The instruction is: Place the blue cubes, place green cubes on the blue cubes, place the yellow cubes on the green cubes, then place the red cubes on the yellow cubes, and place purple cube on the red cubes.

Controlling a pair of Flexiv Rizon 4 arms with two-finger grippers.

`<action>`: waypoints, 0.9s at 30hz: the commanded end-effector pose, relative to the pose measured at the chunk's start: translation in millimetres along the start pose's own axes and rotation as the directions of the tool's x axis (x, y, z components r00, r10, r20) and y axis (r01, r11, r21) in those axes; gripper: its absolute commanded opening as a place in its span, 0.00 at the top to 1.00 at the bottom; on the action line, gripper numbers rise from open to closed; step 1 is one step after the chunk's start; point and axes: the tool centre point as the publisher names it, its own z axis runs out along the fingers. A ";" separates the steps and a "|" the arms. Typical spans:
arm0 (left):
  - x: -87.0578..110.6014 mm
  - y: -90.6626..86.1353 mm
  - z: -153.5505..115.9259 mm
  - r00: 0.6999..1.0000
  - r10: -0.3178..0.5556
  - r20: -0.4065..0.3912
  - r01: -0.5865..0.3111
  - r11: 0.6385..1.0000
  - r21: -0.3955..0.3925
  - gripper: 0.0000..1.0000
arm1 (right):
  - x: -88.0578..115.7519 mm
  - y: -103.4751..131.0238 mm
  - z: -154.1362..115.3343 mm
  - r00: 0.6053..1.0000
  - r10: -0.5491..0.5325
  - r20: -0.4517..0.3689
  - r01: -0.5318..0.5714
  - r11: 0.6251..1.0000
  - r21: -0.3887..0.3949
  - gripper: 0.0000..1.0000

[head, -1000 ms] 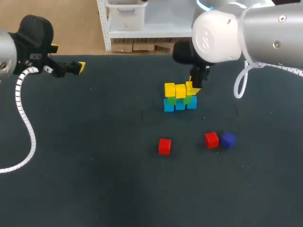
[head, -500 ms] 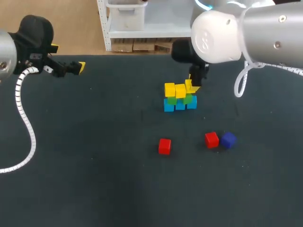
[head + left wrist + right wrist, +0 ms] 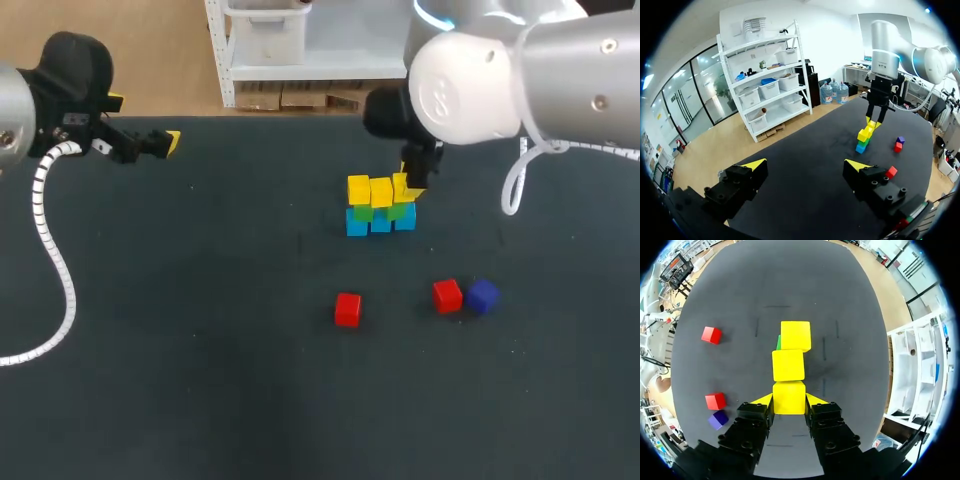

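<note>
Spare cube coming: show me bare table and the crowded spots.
Bare: the table left of the stack, and the strip nearer than the red cubes. Crowded: the stack, with a yellow cube in the right gripper; the purple cube close beside a red one.

Single worktop (image 3: 200,380), dark charcoal, matte and flat. We see its far edge running straight across the head view. From the right wrist view we note a few short faint lines (image 3: 777,306) marked on its surface.
</note>
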 end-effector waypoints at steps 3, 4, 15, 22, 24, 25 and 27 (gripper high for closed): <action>1.8 3.7 -1.2 1.000 0.003 0.008 -0.003 1.000 0.017 0.00 | 0.4 0.8 1.3 1.000 0.000 0.000 0.000 1.000 0.004 0.91; 1.8 3.7 -1.2 1.000 0.003 0.008 -0.003 1.000 0.017 0.00 | 0.3 0.7 1.3 1.000 0.000 0.000 0.000 1.000 0.004 0.90; 1.8 3.7 -1.2 1.000 0.003 0.008 -0.003 1.000 0.017 0.00 | -0.4 -0.1 2.8 1.000 -0.001 0.000 0.001 1.000 0.009 0.85; 1.8 3.7 -1.2 1.000 0.003 0.008 -0.003 1.000 0.017 0.00 | -0.7 -0.2 3.1 1.000 -0.003 -0.003 0.003 1.000 0.013 0.75; 1.8 3.7 -1.2 1.000 0.003 0.008 -0.003 1.000 0.017 0.00 | -0.7 -0.3 3.8 1.000 -0.005 -0.006 0.005 1.000 0.014 0.66; 1.8 3.7 -1.2 1.000 0.003 0.008 -0.003 1.000 0.017 0.00 | -0.7 -0.3 3.8 1.000 -0.005 -0.007 0.005 1.000 0.014 0.63; 1.8 3.7 -1.2 1.000 0.003 0.008 -0.003 1.000 0.017 0.00 | -0.8 -0.3 4.0 1.000 -0.005 -0.007 0.005 1.000 0.014 0.62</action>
